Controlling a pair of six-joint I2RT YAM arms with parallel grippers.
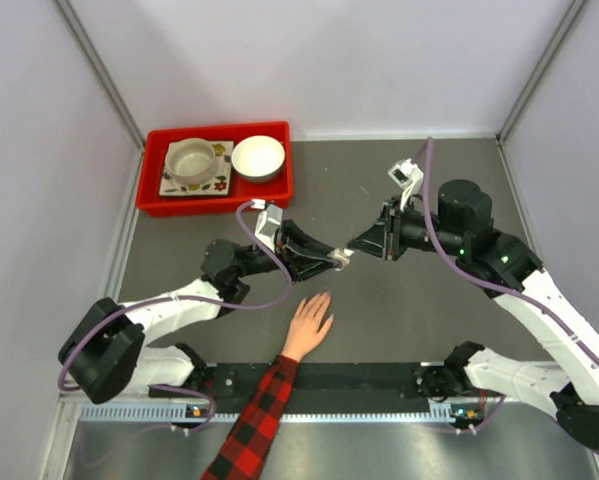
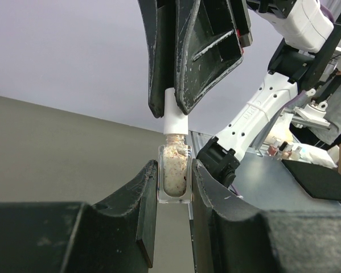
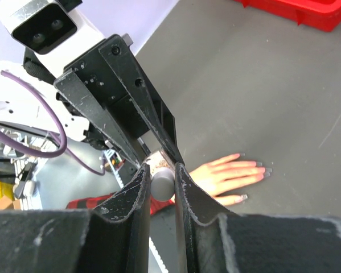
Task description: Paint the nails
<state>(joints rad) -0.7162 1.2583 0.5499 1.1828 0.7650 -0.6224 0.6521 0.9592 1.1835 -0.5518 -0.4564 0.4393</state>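
Top view: hand (image 1: 309, 325) flat on table (image 1: 429, 310); left gripper (image 1: 329, 258) and right gripper (image 1: 354, 246) meet just beyond it.
Left wrist: left jaws clamped on polish bottle (image 2: 175, 177); right jaws clamped on its white cap (image 2: 175, 116).
Right wrist: nails (image 3: 262, 169) on fingers lying on the table.

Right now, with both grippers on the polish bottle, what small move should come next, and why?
Probably the right gripper should twist the white cap loose. The left gripper clamps the bottle, the cap sits closed on its neck, and the hand lies flat nearby, so opening looks like the step due.
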